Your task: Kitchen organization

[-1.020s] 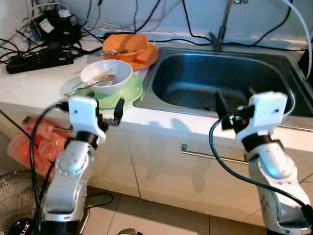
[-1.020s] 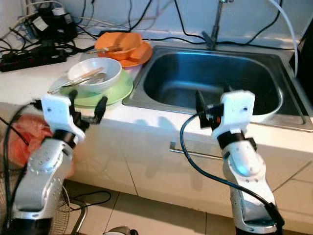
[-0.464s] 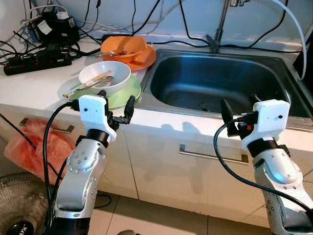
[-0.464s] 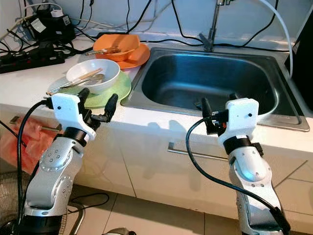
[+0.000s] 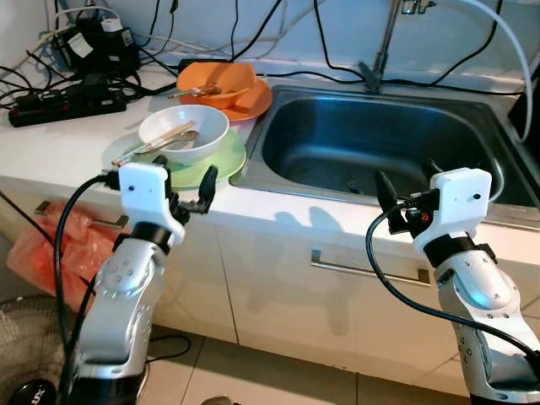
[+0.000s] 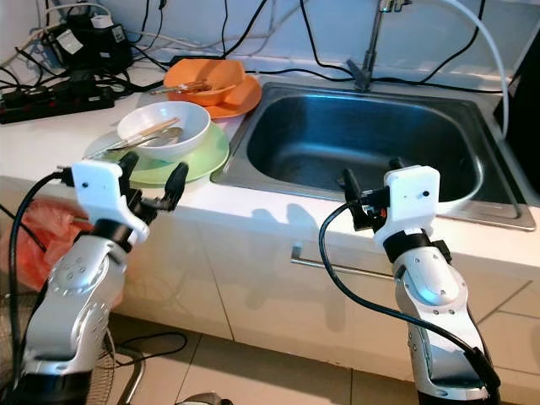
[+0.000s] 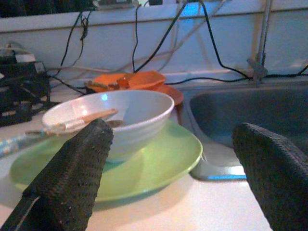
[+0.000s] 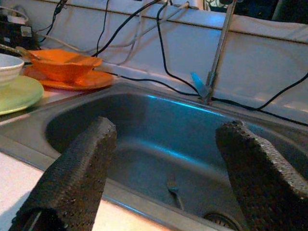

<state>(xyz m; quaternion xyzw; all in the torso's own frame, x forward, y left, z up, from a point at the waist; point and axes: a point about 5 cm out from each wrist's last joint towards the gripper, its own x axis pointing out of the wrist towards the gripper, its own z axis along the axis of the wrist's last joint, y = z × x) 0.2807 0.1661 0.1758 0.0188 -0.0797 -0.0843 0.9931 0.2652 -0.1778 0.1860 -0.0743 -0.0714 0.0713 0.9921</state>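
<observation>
The sink is brushed, softly gleaming metal. The white bowl and green plate look glossy and smooth, the bench matt white. Both end effectors' black fingers are rough and finely textured.

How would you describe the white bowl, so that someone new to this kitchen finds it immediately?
Start at the steel sink and look to the counter on its left. Two stacks stand there; the white bowl sits on the nearer green plate, holding chopsticks. The bowl behind it is orange.
</observation>
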